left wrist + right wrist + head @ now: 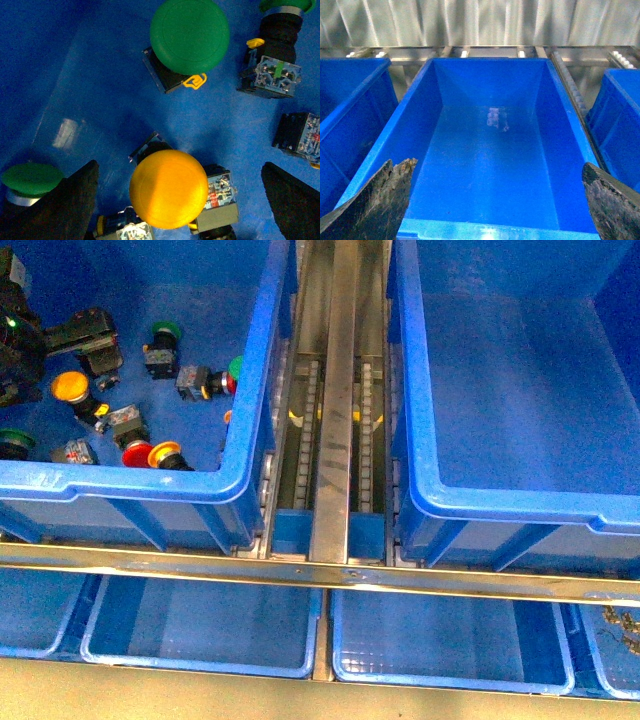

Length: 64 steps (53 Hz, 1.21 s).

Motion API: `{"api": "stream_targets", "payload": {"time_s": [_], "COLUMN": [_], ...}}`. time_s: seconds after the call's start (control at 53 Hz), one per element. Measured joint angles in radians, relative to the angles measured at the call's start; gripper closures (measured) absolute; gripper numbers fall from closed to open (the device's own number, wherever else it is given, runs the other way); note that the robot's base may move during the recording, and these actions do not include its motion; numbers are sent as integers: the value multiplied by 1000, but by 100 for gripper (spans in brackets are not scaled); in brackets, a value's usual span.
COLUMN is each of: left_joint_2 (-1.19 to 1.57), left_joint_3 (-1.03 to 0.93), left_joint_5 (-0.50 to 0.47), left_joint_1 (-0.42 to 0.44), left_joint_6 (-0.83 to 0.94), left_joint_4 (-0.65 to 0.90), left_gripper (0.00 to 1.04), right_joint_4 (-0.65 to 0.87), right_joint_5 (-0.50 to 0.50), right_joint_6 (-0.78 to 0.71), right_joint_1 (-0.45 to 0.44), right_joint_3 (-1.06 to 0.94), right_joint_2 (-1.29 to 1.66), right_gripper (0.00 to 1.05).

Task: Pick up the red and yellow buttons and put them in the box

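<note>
Evidently nothing is placed yet. Inside the left bin (240, 472) the left pincer (180, 170) hangs low over the floor, pointing straight down. Its jaws are spread wide around a yellow button (169, 189) that sits cap-up; neither finger touches it, so it grips nothing. Green-capped buttons (190, 35) lie close by. A red button (137, 453) and a second yellow button (166, 453) rest together by the bin's front wall. Across the roller track (335, 390), the box (430, 502) shows a bare floor, so every pick and drop is yet to do. The right pincer (499, 165) hovers above the box, angled into it, open and empty.
</note>
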Motion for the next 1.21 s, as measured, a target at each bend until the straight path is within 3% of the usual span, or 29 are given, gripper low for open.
{"api": "stream_targets", "payload": {"time_s": [0.529,0.604,0.906,1.208], "left_joint_2": [31,32,32,26], "left_joint_3": [24,24,24,15], "left_joint_5": [24,25,25,40], "left_joint_1": [0,0,0,3], "left_joint_6": [-1,-2,-3,-10], "left_joint_4": [-2,-2,3,16], "left_gripper": [9,24,68,70], "right_joint_4": [0,0,0,0], "right_joint_5": [0,0,0,0], "right_joint_6": [0,0,0,0], "right_joint_1": [0,0,0,0], "right_joint_3": [0,0,0,0], "right_joint_2": [0,0,0,0], "right_gripper": [6,6,6,6]}}
